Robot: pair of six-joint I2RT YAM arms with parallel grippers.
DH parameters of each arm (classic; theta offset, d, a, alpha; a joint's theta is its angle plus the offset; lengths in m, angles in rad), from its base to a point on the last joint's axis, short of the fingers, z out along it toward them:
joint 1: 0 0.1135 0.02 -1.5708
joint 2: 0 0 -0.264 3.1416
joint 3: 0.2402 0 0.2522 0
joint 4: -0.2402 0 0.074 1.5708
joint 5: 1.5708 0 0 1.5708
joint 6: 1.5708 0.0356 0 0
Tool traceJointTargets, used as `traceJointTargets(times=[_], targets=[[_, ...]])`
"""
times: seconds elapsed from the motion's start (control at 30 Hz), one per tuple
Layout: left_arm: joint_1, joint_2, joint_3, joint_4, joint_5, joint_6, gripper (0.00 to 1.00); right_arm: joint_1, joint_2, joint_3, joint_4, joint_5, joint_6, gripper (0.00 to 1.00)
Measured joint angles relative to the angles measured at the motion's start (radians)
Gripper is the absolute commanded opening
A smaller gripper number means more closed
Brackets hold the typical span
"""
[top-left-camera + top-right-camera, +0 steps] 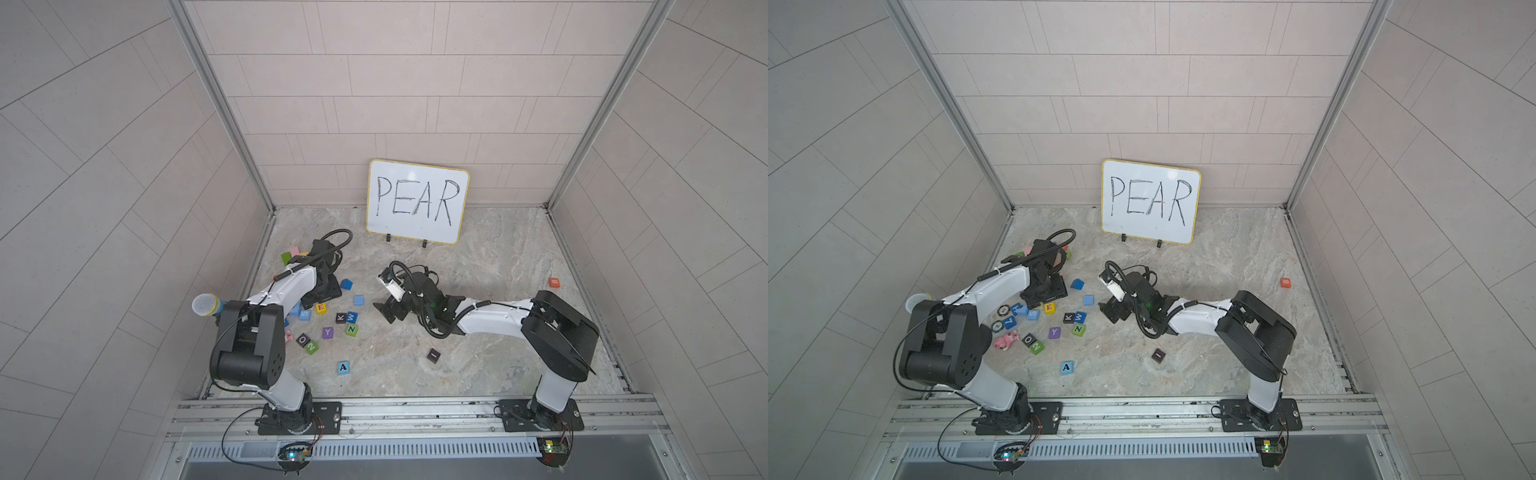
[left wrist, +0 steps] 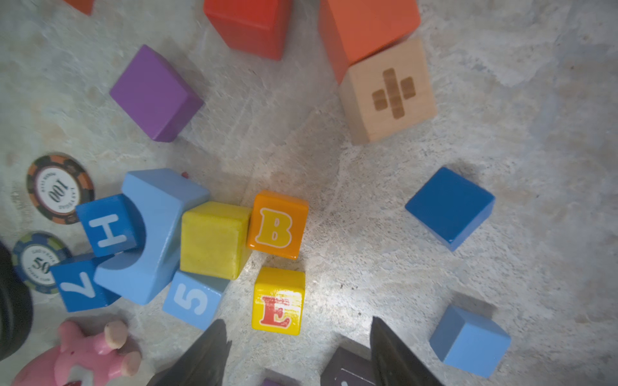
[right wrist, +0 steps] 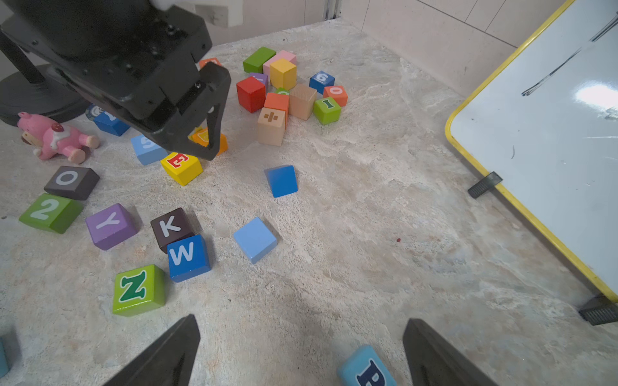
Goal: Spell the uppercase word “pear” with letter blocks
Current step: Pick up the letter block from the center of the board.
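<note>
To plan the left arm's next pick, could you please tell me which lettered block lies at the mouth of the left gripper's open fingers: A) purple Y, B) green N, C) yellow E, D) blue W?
C: in the left wrist view the yellow E block sits right at the fingertips of the left gripper.

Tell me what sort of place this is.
Probably a robot lab's test booth, not a home: the left arm and right arm are bolted to a metal rail, plain walls close in a table, and a whiteboard reading PEAR stands behind scattered toy blocks.
</note>
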Motion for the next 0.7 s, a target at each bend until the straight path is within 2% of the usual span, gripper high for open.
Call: traceJointTargets(times=[0.33,0.7], targets=[[0.005,0.038,-0.015,0.023,0.021,0.003,0.65,0.0,-0.001,-0.057,0.024,-0.019,0.023,1.0],[0.01,0.05,-0.028,0.043,-0.02,0.002,0.62,0.0,-0.018,-0.093,0.051,-0.028,0.044,1.0]])
